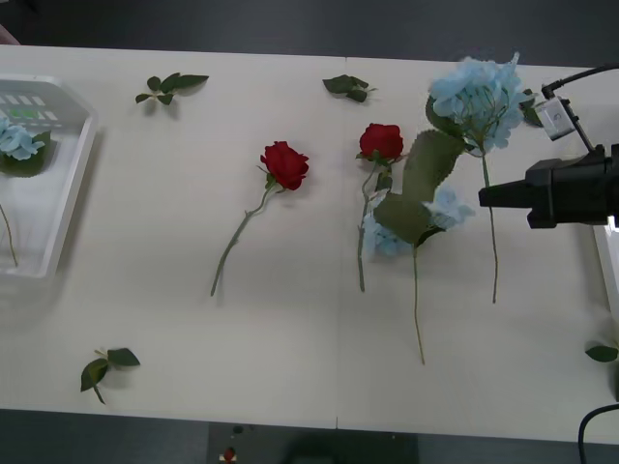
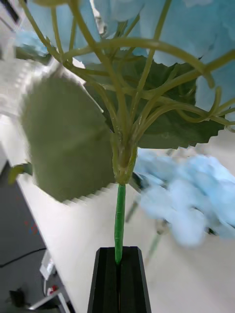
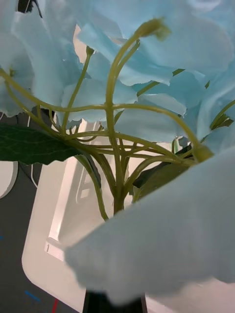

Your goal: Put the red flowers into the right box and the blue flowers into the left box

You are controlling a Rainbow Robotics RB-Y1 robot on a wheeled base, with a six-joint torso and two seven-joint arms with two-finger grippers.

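Observation:
Two red flowers (image 1: 285,164) (image 1: 382,142) lie mid-table. My right gripper (image 1: 486,196) (image 2: 118,259) is at the table's right side, its black fingers shut on the green stem of a blue flower (image 1: 479,92) (image 2: 196,29). A second blue flower (image 1: 450,205) lies beside it on the table. The left box (image 1: 58,193) (image 3: 54,215) holds a blue flower (image 1: 14,140). My left gripper (image 3: 115,301) is over that box, fingers together under a blue flower (image 3: 147,73) whose stem runs down to them behind a petal. The right box (image 1: 609,256) shows as a white edge.
Loose green leaf sprigs lie at the back left (image 1: 169,87), back middle (image 1: 348,87), front left (image 1: 106,367) and right edge (image 1: 602,353). A cable (image 1: 580,75) hangs above my right gripper. The table's front edge is close.

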